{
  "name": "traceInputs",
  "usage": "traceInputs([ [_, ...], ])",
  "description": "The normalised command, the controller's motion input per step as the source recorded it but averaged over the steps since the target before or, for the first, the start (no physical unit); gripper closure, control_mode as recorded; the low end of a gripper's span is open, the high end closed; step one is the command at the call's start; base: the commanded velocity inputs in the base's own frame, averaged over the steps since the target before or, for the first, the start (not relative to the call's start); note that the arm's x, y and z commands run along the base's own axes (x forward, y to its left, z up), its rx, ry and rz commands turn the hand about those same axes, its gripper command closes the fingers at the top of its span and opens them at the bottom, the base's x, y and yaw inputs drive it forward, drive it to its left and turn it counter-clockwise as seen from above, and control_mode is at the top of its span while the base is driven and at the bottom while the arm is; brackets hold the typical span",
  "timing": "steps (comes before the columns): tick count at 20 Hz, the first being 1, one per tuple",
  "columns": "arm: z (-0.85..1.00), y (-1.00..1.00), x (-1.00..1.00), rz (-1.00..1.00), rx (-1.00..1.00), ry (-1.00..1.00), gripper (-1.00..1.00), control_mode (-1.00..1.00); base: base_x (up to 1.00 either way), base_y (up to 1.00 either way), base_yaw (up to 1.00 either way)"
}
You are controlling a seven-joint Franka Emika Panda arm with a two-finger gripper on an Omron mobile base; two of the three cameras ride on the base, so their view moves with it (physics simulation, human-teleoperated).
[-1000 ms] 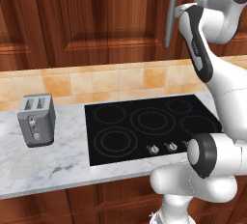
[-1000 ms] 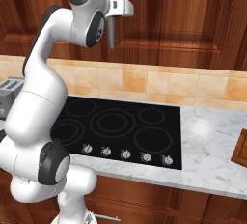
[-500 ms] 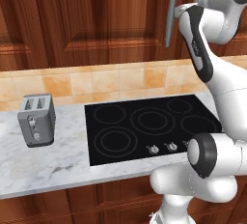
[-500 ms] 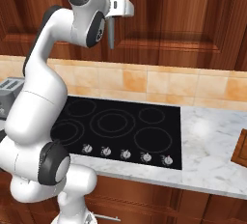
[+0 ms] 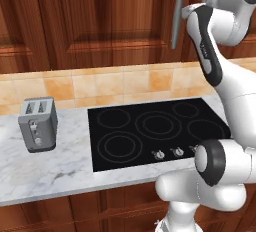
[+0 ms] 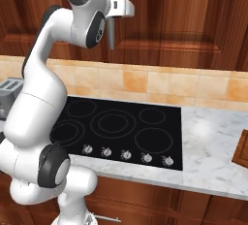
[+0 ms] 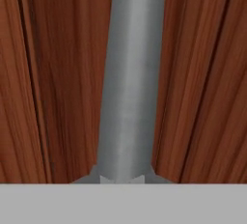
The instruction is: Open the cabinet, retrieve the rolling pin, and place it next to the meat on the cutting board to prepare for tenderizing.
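A white robot arm rises from the near edge of a marble desk point(image 5: 55, 171) in a rendered kitchen, its base standing in front of the low wooden cupboards. On the desk, a black glass stovetop point(image 5: 150, 131) with a row of small knobs along its near edge sits in the middle, and a grey two-slot toaster point(image 5: 37, 124) stands well apart from it towards the left end. At the right end of the desk, a sliver of the brown cutting board point(image 6: 242, 149) shows at the frame's edge. Behind the desk runs a band of tan and orange tiles, and above it hangs the cabinet point(image 5: 100, 21) of dark reddish-brown wood, its raised-panel doors closed. The arm reaches up to the cabinet, where the gripper point(image 6: 130, 9) is clamped on one long vertical grey handle point(image 7: 130, 83); seen from the hand, the bar stands upright against the wood grain, close beside the seam between two doors. A second grey bar handle point(image 5: 177, 17) hangs just to the left of the arm on the neighbouring door.
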Motion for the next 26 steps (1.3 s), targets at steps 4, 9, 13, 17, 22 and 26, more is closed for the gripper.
traceInputs([
  [4, 0.0, 0.0, -0.41, 0.02, 0.0, -0.07, 1.0, -1.0, 0.0, 0.0, 0.0],
  [9, 0.0, 0.0, -0.55, 0.11, 0.0, -0.05, 1.0, -1.0, 0.0, 0.0, 0.0],
  [13, 0.0, 0.0, -0.61, 0.12, 0.0, -0.03, 1.0, -1.0, 0.0, 0.0, 0.0],
  [17, 0.0, -0.06, -0.53, 0.13, 0.01, 0.0, 1.0, -1.0, 0.0, 0.0, 0.0],
  [22, -0.03, -0.18, -0.58, 0.16, 0.04, 0.0, 1.0, -1.0, 0.0, 0.0, 0.0],
  [26, -0.05, -0.11, -0.56, 0.13, 0.03, 0.0, 1.0, -1.0, 0.0, 0.0, 0.0],
])
